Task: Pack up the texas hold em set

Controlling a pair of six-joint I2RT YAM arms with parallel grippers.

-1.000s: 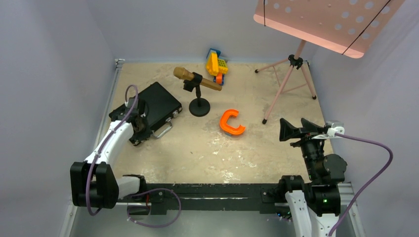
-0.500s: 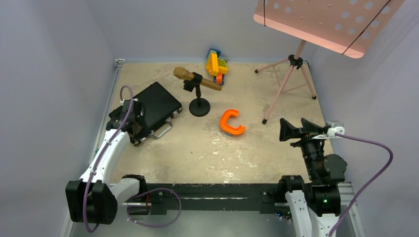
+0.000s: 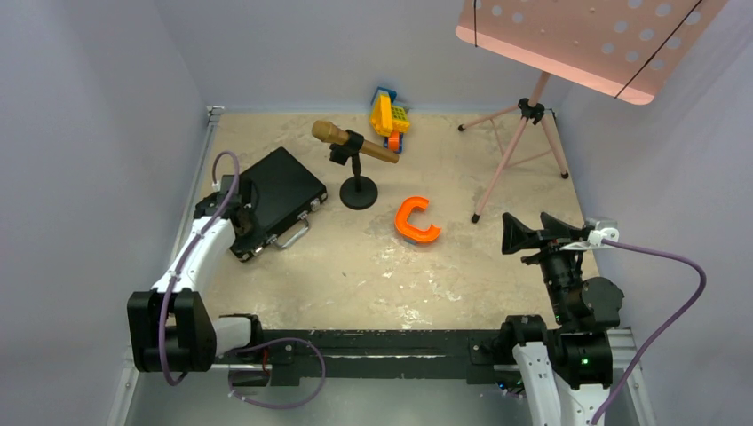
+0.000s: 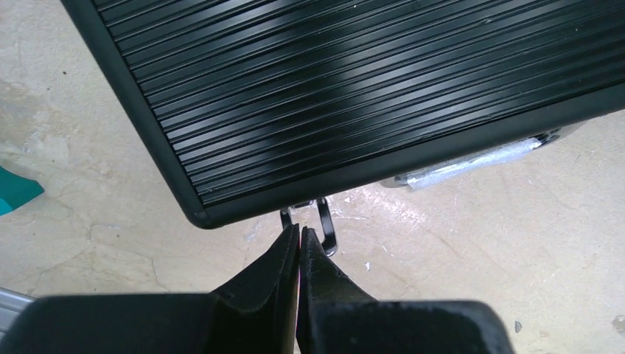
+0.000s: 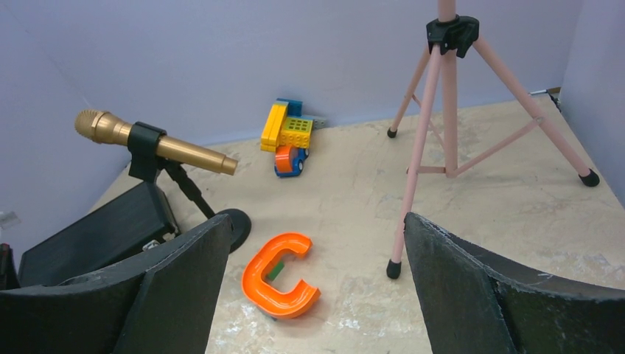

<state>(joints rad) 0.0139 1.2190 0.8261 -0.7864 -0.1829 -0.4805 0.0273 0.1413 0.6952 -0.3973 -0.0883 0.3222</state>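
Observation:
The black case of the texas hold em set lies closed on the table's left side, its ribbed lid filling the top of the left wrist view. Chips, cards, dice and buttons are hidden. My left gripper is shut and holds nothing. Its tips are at the case's near corner, against a small black wire latch loop. A silver handle shows along the case's edge. My right gripper is open and empty, held above the table at the right. The case also shows in the right wrist view.
An orange C-shaped piece lies mid-table. A gold microphone on a black stand stands just right of the case. A yellow toy is at the back. A pink music stand's tripod stands at the back right.
My left gripper has moved a little left and back along the case's near edge, and the left arm's elbow has shifted. The right arm has not moved.

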